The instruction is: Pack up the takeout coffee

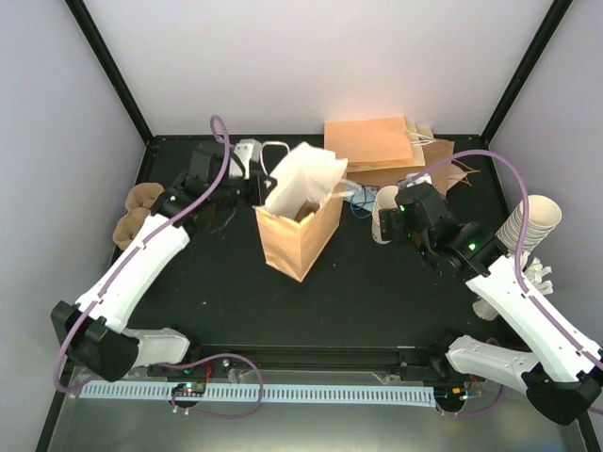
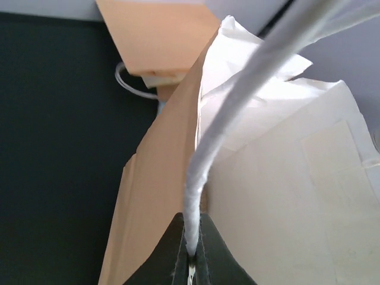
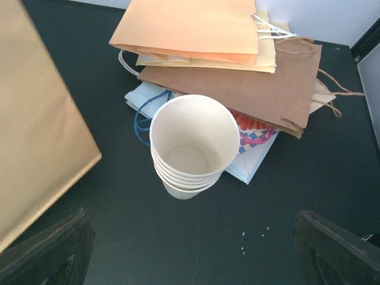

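Note:
The takeout coffee is out of view. A tan paper bag (image 1: 300, 235) stands open in the middle of the table, its white lining showing. My left gripper (image 1: 247, 186) reaches it from the left. In the left wrist view this gripper (image 2: 191, 254) is shut on the bag's white cord handle (image 2: 202, 166), beside the bag's tan wall (image 2: 151, 196). My right gripper (image 1: 394, 222) hangs open over a stack of lidless white cups (image 3: 193, 145) to the right of the bag. Its dark fingers (image 3: 47, 249) stand wide apart, nothing between them.
Flat paper bags (image 1: 382, 146) lie piled at the back right, over a blue-and-white bag (image 3: 252, 163). Another stack of white cups (image 1: 532, 221) leans at the right edge. Brown pulp trays (image 1: 137, 212) sit at the left edge.

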Controlling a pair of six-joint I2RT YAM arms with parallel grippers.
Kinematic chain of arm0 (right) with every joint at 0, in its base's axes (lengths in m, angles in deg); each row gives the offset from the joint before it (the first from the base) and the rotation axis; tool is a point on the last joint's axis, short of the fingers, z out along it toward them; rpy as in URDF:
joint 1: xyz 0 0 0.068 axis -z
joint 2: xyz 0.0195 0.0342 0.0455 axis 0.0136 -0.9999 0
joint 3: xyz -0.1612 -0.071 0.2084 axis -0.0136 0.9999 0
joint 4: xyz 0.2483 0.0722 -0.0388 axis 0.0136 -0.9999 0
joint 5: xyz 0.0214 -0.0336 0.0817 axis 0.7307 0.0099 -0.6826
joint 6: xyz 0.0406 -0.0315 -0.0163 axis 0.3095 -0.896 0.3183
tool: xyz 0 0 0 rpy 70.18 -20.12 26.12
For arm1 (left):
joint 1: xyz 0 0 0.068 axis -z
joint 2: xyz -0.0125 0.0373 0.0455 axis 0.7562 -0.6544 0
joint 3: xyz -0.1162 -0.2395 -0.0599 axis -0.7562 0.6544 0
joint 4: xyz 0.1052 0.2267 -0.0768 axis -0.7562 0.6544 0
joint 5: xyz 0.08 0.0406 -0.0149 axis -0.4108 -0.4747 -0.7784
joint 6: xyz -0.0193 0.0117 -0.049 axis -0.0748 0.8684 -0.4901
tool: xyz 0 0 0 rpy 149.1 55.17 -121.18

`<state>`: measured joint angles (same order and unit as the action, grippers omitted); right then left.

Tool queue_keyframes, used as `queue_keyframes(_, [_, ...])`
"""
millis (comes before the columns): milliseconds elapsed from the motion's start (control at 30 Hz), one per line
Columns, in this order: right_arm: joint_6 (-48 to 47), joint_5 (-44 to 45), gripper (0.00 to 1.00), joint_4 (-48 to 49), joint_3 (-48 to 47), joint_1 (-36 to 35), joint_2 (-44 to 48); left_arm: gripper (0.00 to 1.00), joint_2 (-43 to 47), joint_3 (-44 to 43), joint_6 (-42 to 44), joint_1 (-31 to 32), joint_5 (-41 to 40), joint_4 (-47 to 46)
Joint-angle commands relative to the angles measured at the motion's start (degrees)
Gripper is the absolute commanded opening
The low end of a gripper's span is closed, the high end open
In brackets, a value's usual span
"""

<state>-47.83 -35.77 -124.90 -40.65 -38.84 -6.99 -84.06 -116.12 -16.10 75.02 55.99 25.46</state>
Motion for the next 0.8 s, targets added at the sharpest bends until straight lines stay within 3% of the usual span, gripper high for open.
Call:
queue_keyframes(0, [2.4,-0.4,0.94,-1.1,-1.9,1.0,1.2,0.01,-4.2,-7.7,-6.7,-3.1,-6.0,-4.3])
queue_keyframes(200, [3.1,0.5,0.94,-1.9,-2.2,2.9,0.9,0.02,-4.1,-9.3,-9.7,-5.0,-11.4,-5.0])
queue_keyframes(433, [6.4,-4.3,0.93,-4.5,-5.6,8.4,-4.8,0.02,-2.8,-4.5,-15.7,-6.3,-19.0,-12.2])
queue_keyframes(767, [10.3,-7.2,0.93,-7.7,-9.9,12.9,-12.1,0.02,-8.1,-0.6,-23.7,-8.0,-19.7,-20.5])
